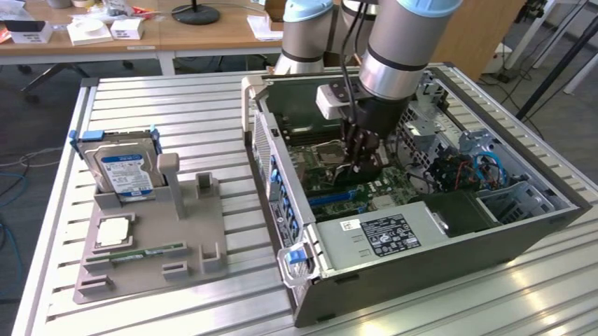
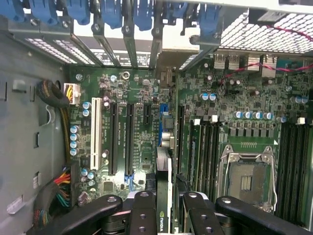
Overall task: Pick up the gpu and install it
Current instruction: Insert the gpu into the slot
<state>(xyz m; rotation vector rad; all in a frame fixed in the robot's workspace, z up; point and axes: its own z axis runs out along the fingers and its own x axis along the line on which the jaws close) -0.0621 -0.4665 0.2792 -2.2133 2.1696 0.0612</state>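
The arm (image 1: 402,42) is cut off at the exterior view's 12 o'clock edge. The gripper's (image 2: 165,197) fingers (image 2: 143,215) hide the gpu's (image 2: 161,220) faces. At that view's 5 o'clock, the power supply (image 1: 374,238) label is too small to read.

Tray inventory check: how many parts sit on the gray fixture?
3: hard drive upright at its far end, CPU chip mid-tray, green memory stick lying nearer the camera. The gripper holds the gpu.

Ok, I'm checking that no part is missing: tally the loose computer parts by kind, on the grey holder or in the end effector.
Hard drive, on the grey holder: 1
Processor chip, on the holder: 1
Memory stick, on the holder: 1
gpu, in the end effector: 1
Total: 4
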